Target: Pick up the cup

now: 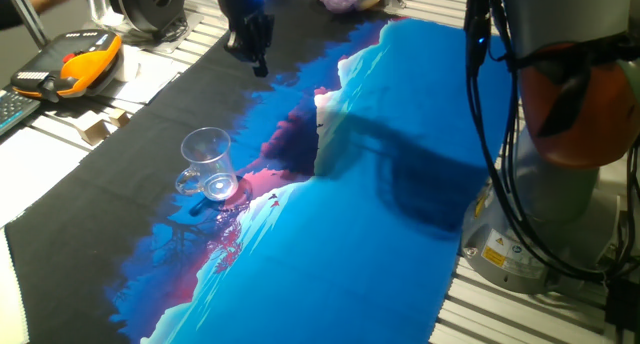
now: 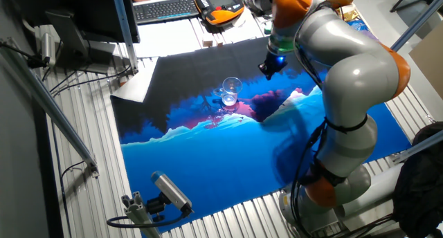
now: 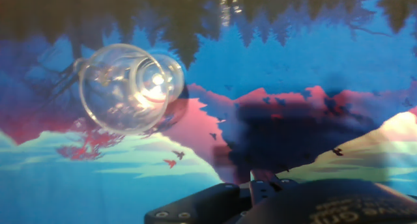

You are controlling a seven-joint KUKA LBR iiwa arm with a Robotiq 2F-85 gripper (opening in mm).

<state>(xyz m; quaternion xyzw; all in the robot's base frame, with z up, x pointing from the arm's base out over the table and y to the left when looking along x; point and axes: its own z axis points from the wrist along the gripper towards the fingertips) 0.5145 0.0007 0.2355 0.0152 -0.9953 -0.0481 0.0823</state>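
Observation:
The clear glass cup [image 1: 208,164] stands upright on the printed cloth, with its small handle toward the near left. It also shows in the other fixed view [image 2: 230,90] and at the upper left of the hand view [image 3: 130,87], seen from above. My black gripper [image 1: 260,64] hangs in the air over the far, dark part of the cloth, well behind and to the right of the cup and apart from it. It shows below the blue light in the other fixed view [image 2: 268,70]. Its fingers do not show in the hand view, and the jaws are shut.
The blue, pink and black printed cloth [image 1: 360,244] covers the table. An orange and black pendant [image 1: 75,64] and papers lie at the far left. A keyboard [image 2: 166,8] lies beyond. The arm's base [image 1: 560,184] stands at the right. A camera on a mount [image 2: 169,191] sits at the near edge.

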